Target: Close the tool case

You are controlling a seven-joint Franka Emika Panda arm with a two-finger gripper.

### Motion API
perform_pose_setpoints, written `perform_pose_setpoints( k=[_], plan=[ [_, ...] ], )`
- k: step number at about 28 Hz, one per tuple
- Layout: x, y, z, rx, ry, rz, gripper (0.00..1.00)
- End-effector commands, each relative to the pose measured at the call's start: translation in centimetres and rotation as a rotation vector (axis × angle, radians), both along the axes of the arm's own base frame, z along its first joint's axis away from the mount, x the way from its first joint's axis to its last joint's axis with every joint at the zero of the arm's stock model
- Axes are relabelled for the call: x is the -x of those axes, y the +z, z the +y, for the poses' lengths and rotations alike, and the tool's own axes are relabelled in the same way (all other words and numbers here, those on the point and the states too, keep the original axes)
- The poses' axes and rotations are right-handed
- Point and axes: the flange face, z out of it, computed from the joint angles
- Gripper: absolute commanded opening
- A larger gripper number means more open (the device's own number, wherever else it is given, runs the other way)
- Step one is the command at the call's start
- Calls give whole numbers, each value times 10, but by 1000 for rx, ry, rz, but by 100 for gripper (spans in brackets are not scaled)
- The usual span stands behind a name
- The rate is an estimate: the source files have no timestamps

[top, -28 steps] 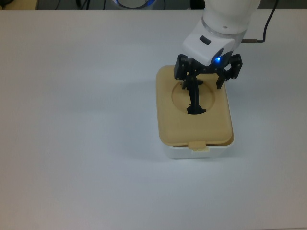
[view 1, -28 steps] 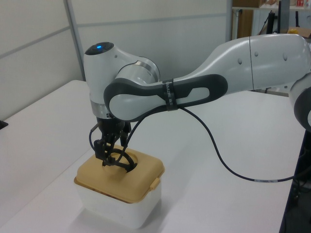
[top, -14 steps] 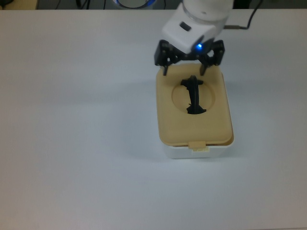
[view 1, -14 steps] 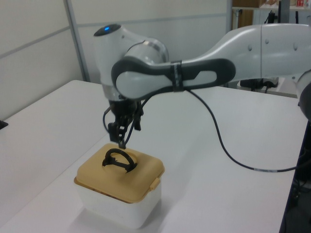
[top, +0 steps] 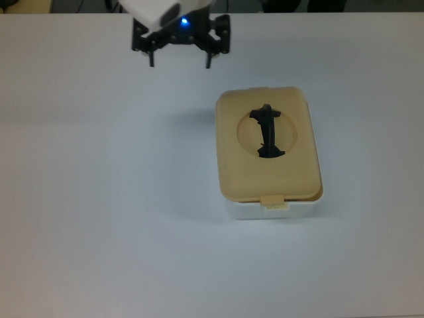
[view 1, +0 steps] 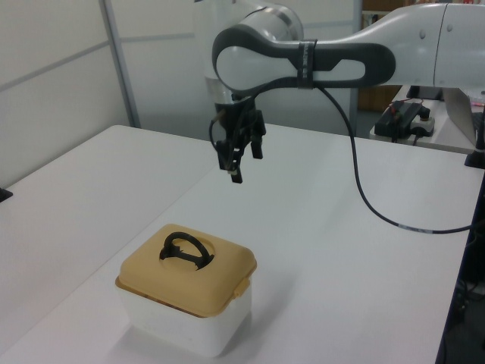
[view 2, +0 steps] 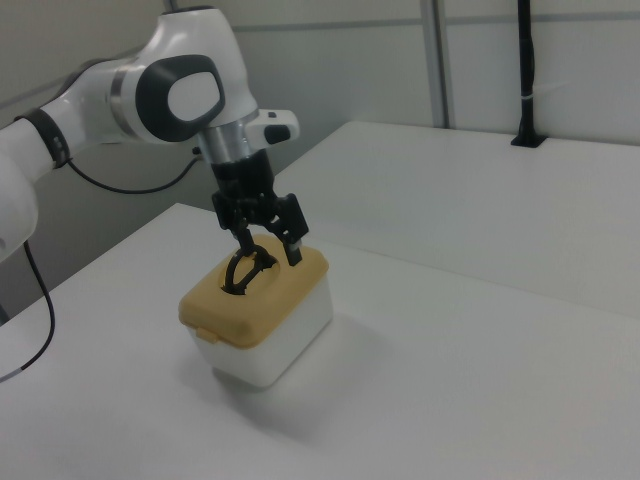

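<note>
Tool case (top: 269,199) is seen right of centre in the top view, resting on the white table (top: 99,199). Its white tub (view 1: 186,322) is covered by the beige lid (top: 268,175), which sits flat on it; a small latch tab (top: 273,201) is seen at the lid's lower edge in the top view. A black handle (top: 267,130) stands up in the lid's round recess.

The gripper (top: 180,59) is seen at the upper edge of the top view, to the upper left of the case and well apart from it. In the left view it (view 1: 237,168) hangs in the air above the table, behind the case. Its fingers (top: 209,61) are spread apart and nothing is held between them. A black cable (view 1: 364,205) is seen trailing from the arm in the left view.
</note>
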Motion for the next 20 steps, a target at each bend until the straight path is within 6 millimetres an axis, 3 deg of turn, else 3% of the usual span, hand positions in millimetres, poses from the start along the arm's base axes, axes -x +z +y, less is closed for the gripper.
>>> perform_pose_setpoints(
  k=[1, 9, 20],
  plan=[
    [10, -2, -28, 0, -21, 29, 100],
    [10, -13, -71, -2, -76, 48, 100],
    [24, 5, -98, -8, -86, 30, 100]
  ],
)
